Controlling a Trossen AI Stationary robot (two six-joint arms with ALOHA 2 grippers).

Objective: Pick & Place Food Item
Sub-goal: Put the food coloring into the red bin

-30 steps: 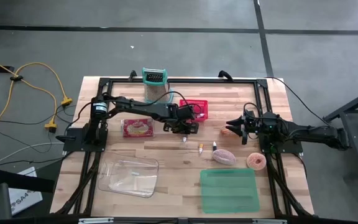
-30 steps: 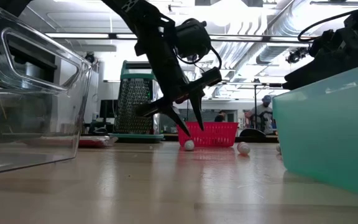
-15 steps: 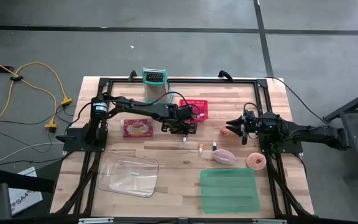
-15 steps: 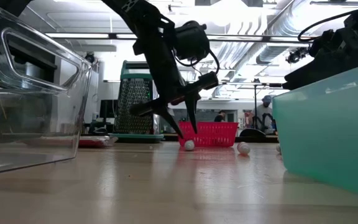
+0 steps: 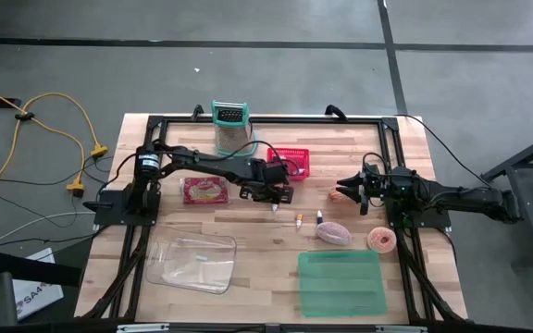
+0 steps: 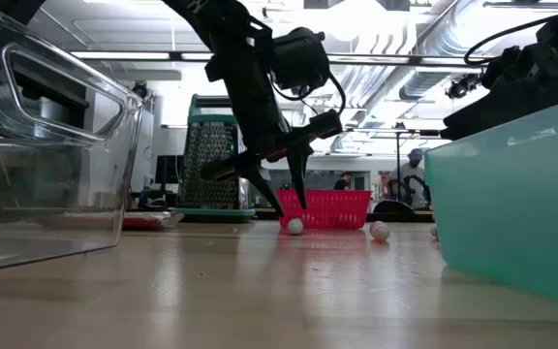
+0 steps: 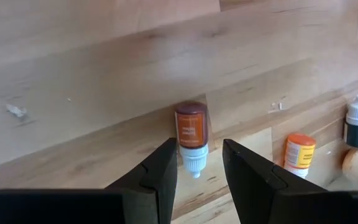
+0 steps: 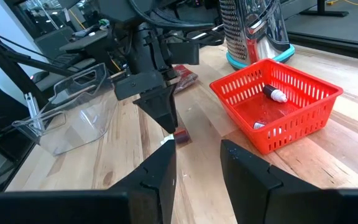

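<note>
The wooden table [image 5: 248, 231] holds everything. My left gripper [image 7: 199, 163] hangs over the little brown bottle [image 7: 191, 132], fingers apart, gripping nothing, lined up to pinch it. My right gripper [image 8: 197, 163] waits, empty, near the red basket [image 8: 277, 99].

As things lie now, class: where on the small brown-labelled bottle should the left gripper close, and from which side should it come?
Grip the brown-labelled bottle across its labelled body, coming straight down from above. It lies flat on the table with its white cap toward the left gripper, whose open fingers already straddle the cap end.
</note>
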